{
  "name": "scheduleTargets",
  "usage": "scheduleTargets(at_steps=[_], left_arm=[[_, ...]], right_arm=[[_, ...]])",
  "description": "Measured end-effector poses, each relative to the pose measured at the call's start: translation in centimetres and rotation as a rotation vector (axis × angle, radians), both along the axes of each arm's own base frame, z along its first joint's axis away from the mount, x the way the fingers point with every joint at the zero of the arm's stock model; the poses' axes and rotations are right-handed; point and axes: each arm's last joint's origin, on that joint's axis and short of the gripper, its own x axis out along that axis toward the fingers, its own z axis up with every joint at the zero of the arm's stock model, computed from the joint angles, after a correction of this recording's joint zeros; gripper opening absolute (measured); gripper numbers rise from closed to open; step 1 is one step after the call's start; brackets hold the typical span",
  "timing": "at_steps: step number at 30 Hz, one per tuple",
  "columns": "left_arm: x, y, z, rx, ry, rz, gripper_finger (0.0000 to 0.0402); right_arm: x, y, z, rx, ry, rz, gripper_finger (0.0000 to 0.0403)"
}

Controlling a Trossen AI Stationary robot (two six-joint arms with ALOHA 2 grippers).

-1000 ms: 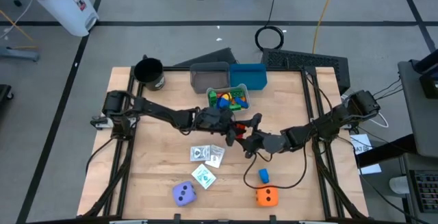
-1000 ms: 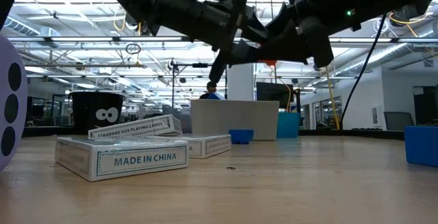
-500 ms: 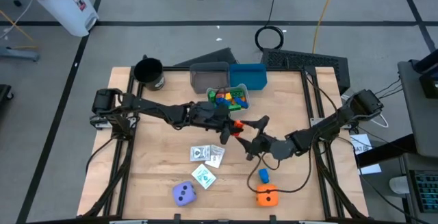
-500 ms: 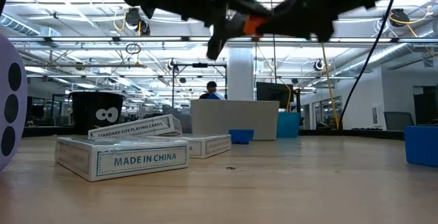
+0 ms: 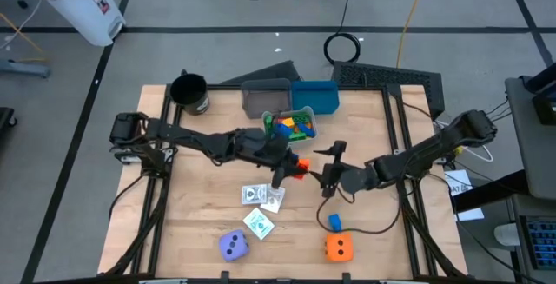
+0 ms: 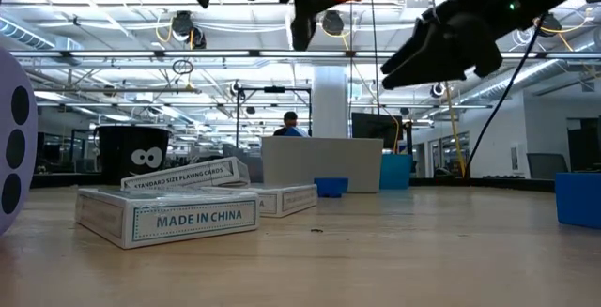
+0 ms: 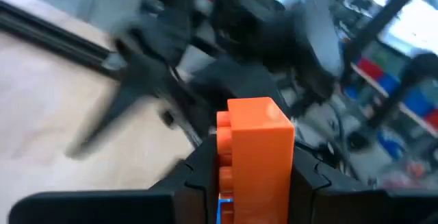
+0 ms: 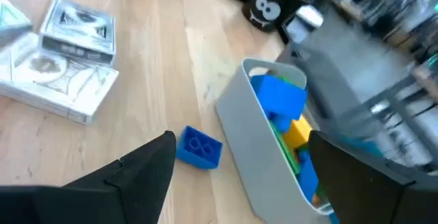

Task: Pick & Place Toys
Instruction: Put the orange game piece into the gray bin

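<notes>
Roughly halfway, by my reading, with plenty of toys not yet put away. Starting with the big pieces, the wooden surface (image 5: pixel 191 206) carries a grey bin (image 5: pixel 266 98) and a blue bin (image 5: pixel 314 95) at its far edge, and a smaller container (image 5: pixel 291 124) in front of them already holds a heap of building blocks (image 5: pixel 294 127) in blue, yellow and green. The purple die (image 5: pixel 233 246) and the orange die (image 5: pixel 339 248) sit near the front edge, well apart, untouched. Three card packs (image 5: pixel 261 199) lie between the purple die and the container, also unsorted.

The left claw (image 5: pixel 290 169) hangs above mid-surface, pinched shut on an orange block (image 5: pixel 301 165); the left wrist view shows that block clamped upright between the two fingers. The right claw (image 5: pixel 334 164), just beside it, stands wide apart and holds nothing.

Smallest of all, a loose blue block (image 5: pixel 334 222) rests near the orange die, and another blue block (image 8: pixel 198 146) lies just beside the container's wall.

So the block in hand needs dropping; dice, cards and strays remain.
</notes>
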Motion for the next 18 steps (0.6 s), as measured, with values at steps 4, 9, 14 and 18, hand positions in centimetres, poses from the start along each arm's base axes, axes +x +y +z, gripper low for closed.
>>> scheduleTargets(at_steps=[4, 9, 14, 18], left_arm=[[-0.5, -0.4, 0.6, 0.1, -0.016, 0.092, 0.0102], [-0.8, 1.9, 0.3, 0.203, 0.06, 0.387, 0.0101], [-0.1, 5.3, -1.8, 0.17, 0.135, 0.572, 0.0101], [0.6, 7.7, -4.5, 0.153, 0.202, 0.634, 0.0101]], right_arm=[[-1.0, -1.3, 0.3, 0.046, -0.014, -0.049, 0.0319], [-2.3, -2.2, 0.4, 0.098, -0.071, -0.084, 0.032], [-2.9, -2.5, 0.2, 0.108, -0.156, -0.076, 0.032], [-3.0, -2.5, 0.0, 0.101, -0.185, -0.063, 0.032]])
